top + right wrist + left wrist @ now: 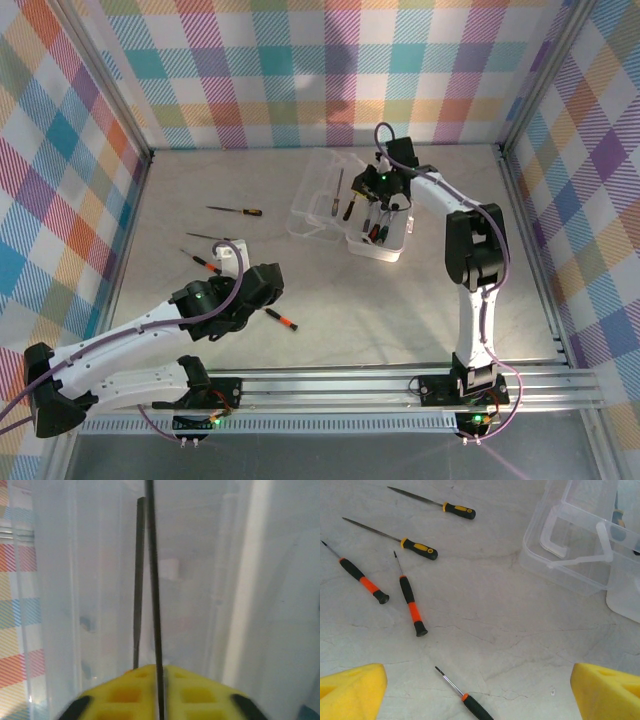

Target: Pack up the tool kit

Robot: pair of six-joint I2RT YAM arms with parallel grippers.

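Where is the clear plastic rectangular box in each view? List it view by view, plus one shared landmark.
Top external: clear plastic rectangular box, right of centre.
Left wrist: upper right corner.
Right wrist: its walls behind the slim dark tool.
Landmark: black-yellow-handled file, left of the box.

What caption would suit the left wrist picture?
Five slim tools lie loose on the table beside a clear box.

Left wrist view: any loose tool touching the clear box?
No, even the nearest, the top black-and-yellow-handled tool, lies on the table apart from the clear box.
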